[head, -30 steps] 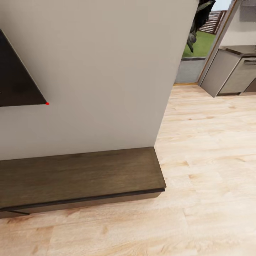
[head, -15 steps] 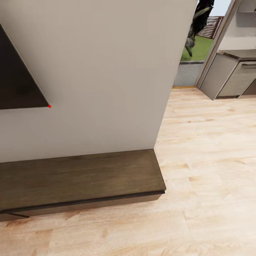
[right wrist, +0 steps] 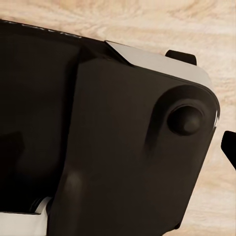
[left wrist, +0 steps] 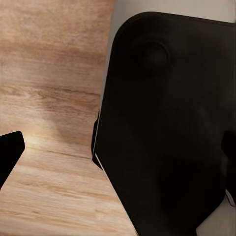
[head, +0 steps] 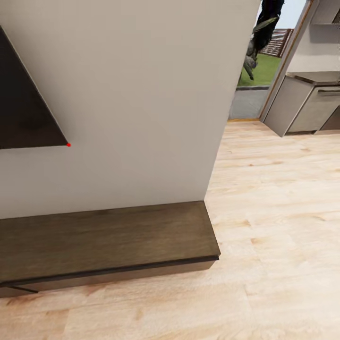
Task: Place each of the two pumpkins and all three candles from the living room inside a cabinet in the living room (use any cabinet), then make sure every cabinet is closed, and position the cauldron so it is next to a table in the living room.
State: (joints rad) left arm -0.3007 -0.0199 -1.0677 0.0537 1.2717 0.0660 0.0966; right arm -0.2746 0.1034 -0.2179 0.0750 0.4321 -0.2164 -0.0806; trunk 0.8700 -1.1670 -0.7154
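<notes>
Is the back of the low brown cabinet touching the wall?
Touching. In the head view the cabinet sits flush against the wall, with no gap along its back edge.

a wall, a floor and a peek outside

big pale wall (head: 127, 94) up front, plain and smooth. flat black screen (head: 21, 113) on it at the left, with a tiny red light (head: 68, 144) at its low corner. light wood floor (head: 274, 212) all over the right and along the bottom. grey kitchen units (head: 307, 106) far off at the right. past the wall's edge, an open doorway with green grass (head: 259, 73) and a dark leafy plant (head: 264, 23) outside.
</notes>
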